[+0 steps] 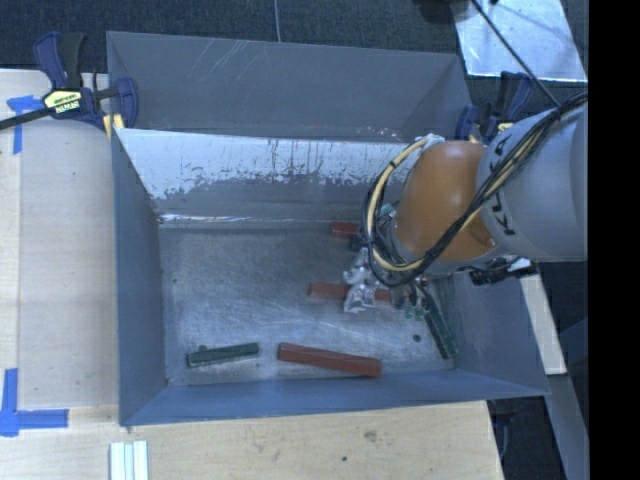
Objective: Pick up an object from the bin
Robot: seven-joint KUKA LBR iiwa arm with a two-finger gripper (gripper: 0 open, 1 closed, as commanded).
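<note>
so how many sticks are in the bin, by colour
red-brown sticks: 3 (front, middle by the claw, back)
dark green sticks: 2 (front left, right beneath the arm)
total: 5

A thick silver-grey arm (545, 183) carries a rounded orange cover (440, 203), yellow and black cables (380, 193) looping round it, and a small silvery claw (358, 293).
</note>
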